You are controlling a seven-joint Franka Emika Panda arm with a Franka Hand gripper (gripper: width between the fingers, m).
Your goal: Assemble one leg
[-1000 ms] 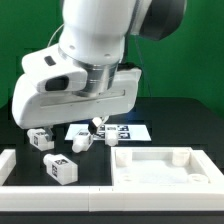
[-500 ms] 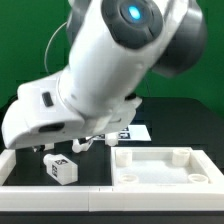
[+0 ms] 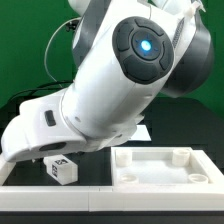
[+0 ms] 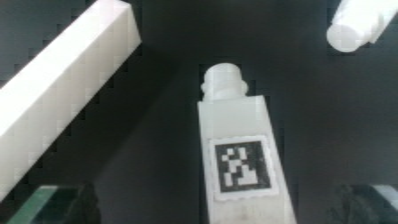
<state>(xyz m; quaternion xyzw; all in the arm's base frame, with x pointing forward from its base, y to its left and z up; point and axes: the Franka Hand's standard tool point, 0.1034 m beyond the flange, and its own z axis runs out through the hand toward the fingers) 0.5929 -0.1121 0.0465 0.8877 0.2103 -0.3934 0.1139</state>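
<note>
In the wrist view a white leg [image 4: 237,150] with a black-and-white tag lies lengthwise on the black table, its rounded peg end pointing away. My gripper [image 4: 214,208] is open. Its dark fingertips [image 4: 50,203] stand on either side of the leg's near end, well apart from it. The rounded end of a second leg [image 4: 361,25] shows at the far corner. In the exterior view the arm's body hides the gripper. One tagged leg [image 3: 60,168] lies in the open at the front left.
The large square white panel with raised rims [image 3: 165,178] lies at the exterior view's right. A long white rail [image 3: 20,178] runs along the front left and shows in the wrist view [image 4: 71,80]. A corner of the marker board [image 3: 143,131] peeks out behind the arm.
The arm has swung down and toward the camera. It now covers most of the legs and the marker board that showed before.
</note>
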